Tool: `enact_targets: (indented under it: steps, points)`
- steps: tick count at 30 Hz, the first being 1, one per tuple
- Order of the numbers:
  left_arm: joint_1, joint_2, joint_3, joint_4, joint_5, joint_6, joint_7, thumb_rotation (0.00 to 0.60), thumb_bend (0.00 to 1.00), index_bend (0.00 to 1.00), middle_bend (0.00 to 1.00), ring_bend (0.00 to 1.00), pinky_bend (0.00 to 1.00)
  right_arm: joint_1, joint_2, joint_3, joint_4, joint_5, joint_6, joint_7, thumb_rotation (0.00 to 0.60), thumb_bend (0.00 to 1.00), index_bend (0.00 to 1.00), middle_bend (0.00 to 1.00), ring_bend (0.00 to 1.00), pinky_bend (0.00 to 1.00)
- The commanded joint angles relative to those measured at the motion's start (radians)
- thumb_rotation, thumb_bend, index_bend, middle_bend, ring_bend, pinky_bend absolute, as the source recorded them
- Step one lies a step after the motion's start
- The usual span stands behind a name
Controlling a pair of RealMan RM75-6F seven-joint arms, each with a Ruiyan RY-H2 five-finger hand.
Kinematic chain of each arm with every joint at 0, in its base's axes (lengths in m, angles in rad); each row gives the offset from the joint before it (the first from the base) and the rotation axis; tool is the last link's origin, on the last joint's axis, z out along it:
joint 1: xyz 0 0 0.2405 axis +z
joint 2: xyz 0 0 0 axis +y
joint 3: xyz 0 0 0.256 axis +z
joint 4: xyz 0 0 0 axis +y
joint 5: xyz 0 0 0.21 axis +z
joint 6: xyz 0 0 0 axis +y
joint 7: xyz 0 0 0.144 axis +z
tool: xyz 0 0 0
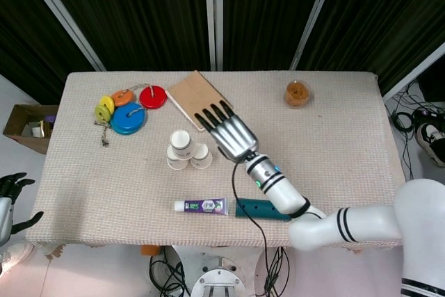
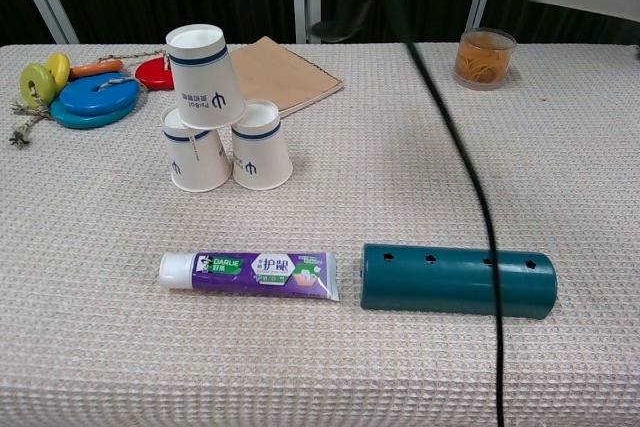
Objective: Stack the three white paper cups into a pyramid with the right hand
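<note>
With its fingers spread wide and nothing in them, the right hand (image 1: 229,132) hangs above the table to the right of the three white paper cups (image 2: 218,112), well apart from them, so the stack stands on its own. Two upturned cups sit side by side and touching on the beige woven tablecloth (image 2: 500,167), and the third rests inverted on top, bridging the pair but leaning toward the left one, which suggests the pyramid is built though not quite square. Just behind the cups lies the brown cardboard notebook (image 2: 282,69), and in front of them the purple-and-white toothpaste tube (image 2: 250,275) beside the dark teal perforated cylinder (image 2: 458,280), both far enough away not to disturb the stack. Only part of the left hand (image 1: 12,196) shows at the frame's edge, apparently empty with fingers apart.
</note>
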Motion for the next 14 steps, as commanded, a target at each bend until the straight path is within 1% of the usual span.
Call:
enact_targets:
  steps: [1, 4, 7, 10, 12, 14]
  points:
    - [-0.01, -0.006, -0.005, 0.003, 0.01, 0.0, 0.002, 0.6, 0.0, 0.31, 0.19, 0.17, 0.19, -0.278, 0.151, -0.182, -0.131, -0.273, 0.282, 0.135, 0.6, 0.3, 0.0, 0.1, 0.03, 0.09]
    - [-0.024, -0.014, -0.012, 0.003, 0.025, 0.003, 0.007, 0.6, 0.0, 0.31, 0.19, 0.17, 0.19, -0.437, 0.202, -0.27, -0.125, -0.397, 0.413, 0.249, 0.6, 0.3, 0.0, 0.1, 0.03, 0.09]
    - [-0.039, -0.02, -0.015, -0.006, 0.038, -0.003, 0.018, 0.6, 0.0, 0.31, 0.19, 0.17, 0.19, -0.581, 0.224, -0.334, -0.069, -0.49, 0.513, 0.377, 0.6, 0.3, 0.0, 0.1, 0.03, 0.09]
    - [-0.054, -0.021, -0.015, -0.023, 0.047, -0.016, 0.035, 0.6, 0.0, 0.31, 0.19, 0.17, 0.19, -0.7, 0.224, -0.374, 0.003, -0.547, 0.574, 0.486, 0.6, 0.3, 0.0, 0.1, 0.03, 0.09]
    - [-0.059, -0.018, -0.014, -0.035, 0.049, -0.023, 0.046, 0.6, 0.0, 0.31, 0.19, 0.17, 0.19, -0.756, 0.22, -0.386, 0.044, -0.573, 0.596, 0.541, 0.6, 0.3, 0.0, 0.1, 0.03, 0.09]
    - [-0.064, -0.016, -0.015, -0.05, 0.048, -0.028, 0.056, 0.6, 0.0, 0.31, 0.19, 0.17, 0.19, -0.808, 0.212, -0.387, 0.083, -0.593, 0.611, 0.587, 0.6, 0.3, 0.0, 0.1, 0.03, 0.09]
